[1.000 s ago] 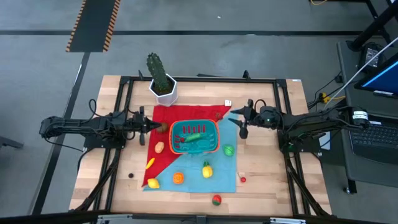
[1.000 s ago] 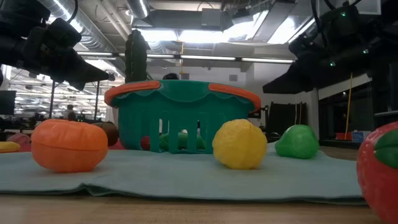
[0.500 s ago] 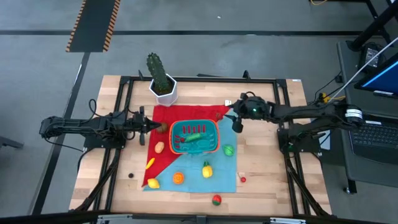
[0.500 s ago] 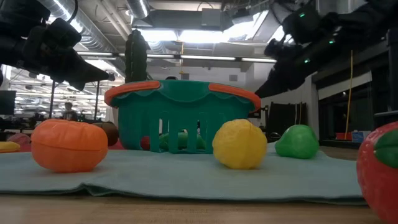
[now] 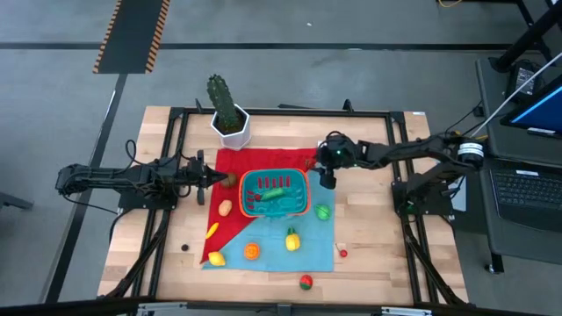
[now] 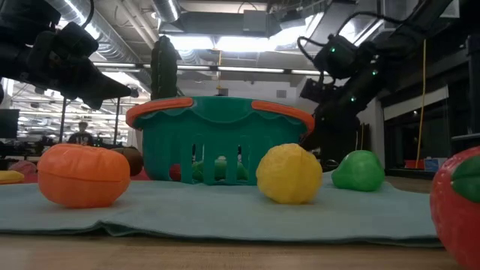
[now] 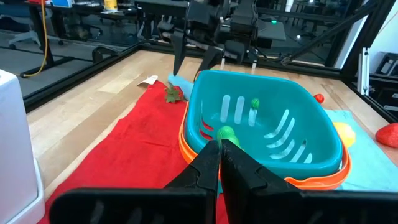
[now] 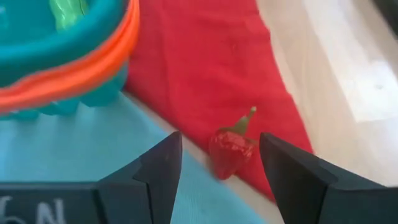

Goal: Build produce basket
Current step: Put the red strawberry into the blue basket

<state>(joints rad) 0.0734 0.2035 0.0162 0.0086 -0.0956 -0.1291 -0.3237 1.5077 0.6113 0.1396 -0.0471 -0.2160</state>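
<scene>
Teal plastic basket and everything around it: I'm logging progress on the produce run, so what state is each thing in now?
Teal plastic basket with orange-red rim: upright on the cloths, holding a green piece.
Small red pepper with green stem: loose on the red cloth, not gripped.
Right gripper: open, fingers either side of the pepper.
Left gripper: shut, empty, beside the basket.
Round yellow toy fruit: outside the basket, on the teal cloth.

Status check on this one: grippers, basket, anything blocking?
Right gripper open, lined up on small red produce piece on red cloth beside basket. Left gripper shut, waiting at basket's other side. Nothing between fingers and piece.
</scene>
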